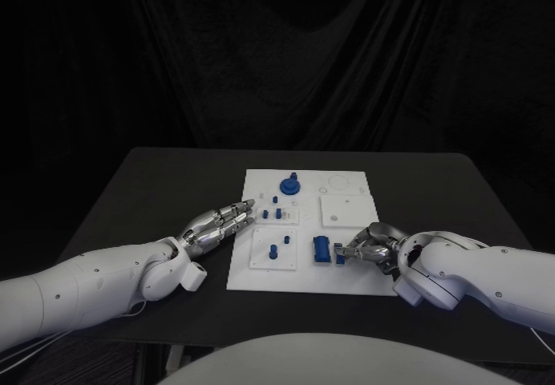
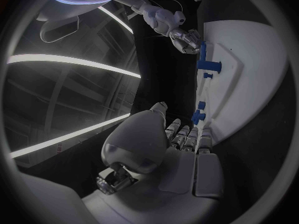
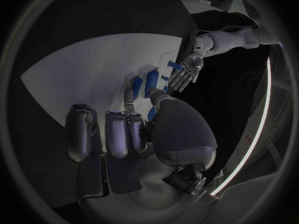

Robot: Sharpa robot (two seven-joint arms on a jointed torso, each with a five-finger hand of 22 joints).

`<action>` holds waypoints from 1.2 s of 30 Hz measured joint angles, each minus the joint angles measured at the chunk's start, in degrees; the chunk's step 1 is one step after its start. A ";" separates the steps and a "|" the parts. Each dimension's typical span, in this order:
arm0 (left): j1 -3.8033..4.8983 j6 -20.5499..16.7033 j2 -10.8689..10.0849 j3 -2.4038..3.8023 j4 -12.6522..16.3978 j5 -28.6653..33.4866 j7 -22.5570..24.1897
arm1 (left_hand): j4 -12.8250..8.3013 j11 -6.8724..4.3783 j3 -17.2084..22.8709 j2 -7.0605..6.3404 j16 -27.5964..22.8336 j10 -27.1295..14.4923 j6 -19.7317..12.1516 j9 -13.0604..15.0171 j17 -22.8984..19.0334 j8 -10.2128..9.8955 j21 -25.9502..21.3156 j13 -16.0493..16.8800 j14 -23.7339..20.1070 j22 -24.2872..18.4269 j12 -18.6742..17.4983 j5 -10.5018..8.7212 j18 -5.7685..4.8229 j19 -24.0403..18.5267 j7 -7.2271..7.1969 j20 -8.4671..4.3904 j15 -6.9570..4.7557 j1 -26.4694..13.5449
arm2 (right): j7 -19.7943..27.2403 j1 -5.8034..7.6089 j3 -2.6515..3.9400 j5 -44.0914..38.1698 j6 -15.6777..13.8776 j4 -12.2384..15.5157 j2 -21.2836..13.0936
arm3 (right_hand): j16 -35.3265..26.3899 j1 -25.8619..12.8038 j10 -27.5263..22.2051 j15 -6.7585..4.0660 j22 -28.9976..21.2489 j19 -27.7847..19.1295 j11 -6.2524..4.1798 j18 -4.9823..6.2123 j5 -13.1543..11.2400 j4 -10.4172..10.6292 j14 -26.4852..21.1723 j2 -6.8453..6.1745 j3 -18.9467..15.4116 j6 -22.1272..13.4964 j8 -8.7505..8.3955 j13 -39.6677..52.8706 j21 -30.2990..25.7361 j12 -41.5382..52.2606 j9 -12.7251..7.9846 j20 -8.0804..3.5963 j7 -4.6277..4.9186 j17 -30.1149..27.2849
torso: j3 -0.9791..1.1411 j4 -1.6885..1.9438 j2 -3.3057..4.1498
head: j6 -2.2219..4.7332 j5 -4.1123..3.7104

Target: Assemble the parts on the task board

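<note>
Task board [image 1: 342, 210]: flat white rectangular plate, table centre | right hand [image 1: 368, 248]: pinching small blue part [image 1: 340, 253] | left hand [image 1: 220, 222]: released, fingers extended above board's left edge

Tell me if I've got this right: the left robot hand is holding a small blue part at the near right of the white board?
Not quite. The head view shows the right robot hand holding that blue part at the task board; the left robot hand hovers open at the board's left edge.

Robot w/ two white arms: left arm [image 1: 87, 285] and right arm [image 1: 486, 277], smooth rounded shells dotted w/ small dark screws. Left hand [image 1: 217, 222] and right hand [image 1: 368, 245]: silver, many-fingered, segmented. Thin pale cables trail below each forearm.
</note>
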 measured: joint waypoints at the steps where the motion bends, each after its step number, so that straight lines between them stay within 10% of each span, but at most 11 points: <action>1: -0.01 0.01 0.00 0.00 0.00 0.00 0.01 | 0.00 0.00 0.00 0.00 0.00 0.00 0.00 0.00 0.00 0.00 0.00 0.00 0.00 0.00 0.00 0.00 0.00 0.00 0.00 0.00 0.00 0.00 | -0.01 0.00 0.00 0.00 0.00 0.01 -0.04 | 0.00 -0.81 0.00 0.02 0.00 0.00 0.00 0.00 -1.34 0.35 -0.02 -0.07 -0.45 0.00 0.00 0.00 -0.19 0.00 -0.07 0.00 0.00 0.00 | 0.00 0.00 0.01 | 0.00 0.00; 18: -0.07 0.06 -0.23 0.02 0.25 0.02 0.05 | -0.24 0.00 0.24 0.00 0.00 0.00 0.00 0.00 0.03 0.00 0.00 -0.01 0.00 -0.02 0.00 0.27 0.00 0.02 0.00 -0.02 0.00 0.00 | 1.61 0.00 -0.05 -3.07 -1.67 1.85 -3.00 | 0.00 2.46 0.00 0.02 -0.01 0.00 0.00 0.00 4.03 -1.52 -0.02 0.78 -3.35 -0.20 1.68 -0.01 -0.20 0.00 0.10 0.00 -0.20 0.00 | 0.00 0.00 0.03 | 0.00 0.34; 36: -0.13 0.06 -0.27 0.01 0.22 0.02 0.08 | -0.24 0.00 0.24 0.00 0.00 0.00 0.00 0.00 0.04 0.00 0.10 0.04 0.00 -0.05 0.00 0.27 0.00 0.03 0.00 -0.04 0.00 0.00 | 2.37 -1.22 -0.27 -9.33 -0.29 3.84 -4.94 | 0.00 3.47 0.01 -0.61 0.03 0.09 -0.65 0.00 -8.19 -0.13 -0.01 1.28 -9.45 -0.70 10.70 -0.01 -0.20 0.00 5.94 -0.34 -1.53 0.00 | 0.00 -0.07 -0.02 | 0.00 0.22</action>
